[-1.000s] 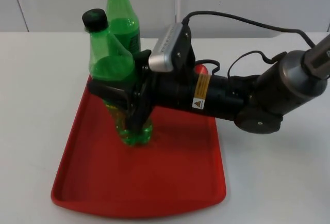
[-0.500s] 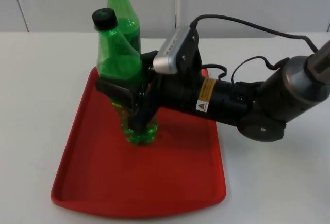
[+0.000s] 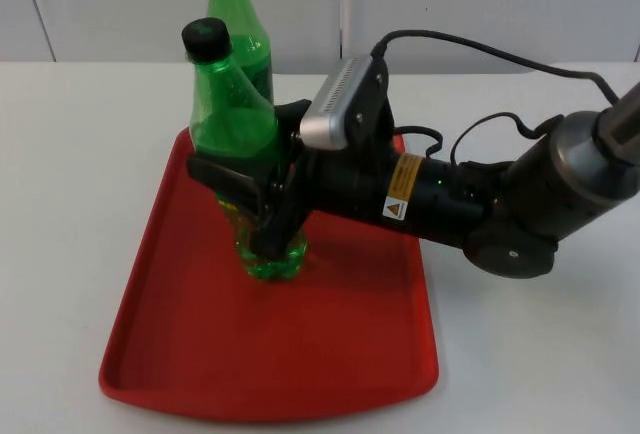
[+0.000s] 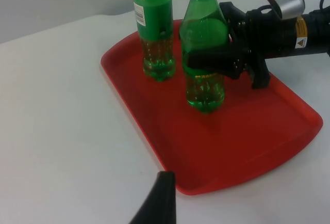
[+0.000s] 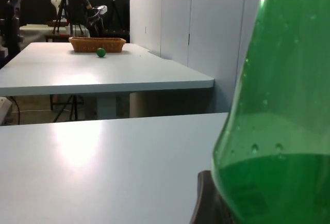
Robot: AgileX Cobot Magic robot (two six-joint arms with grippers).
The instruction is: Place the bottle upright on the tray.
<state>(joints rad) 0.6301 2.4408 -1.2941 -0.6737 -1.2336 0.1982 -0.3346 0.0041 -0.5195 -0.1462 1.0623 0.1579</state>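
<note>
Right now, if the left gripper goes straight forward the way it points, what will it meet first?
Probably bare white table, then the near rim of the red tray. The left gripper's own fingertip hangs above the table; depth is unclear, so it may pass over the rim.

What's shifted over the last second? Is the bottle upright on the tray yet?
The right pincer, still clamped on the held bottle, eased it slightly closer to upright and nudged it right; its base now looks to be on the red tray. The second bottle at the tray's far end and the tray itself did not move. No release yet.
</note>
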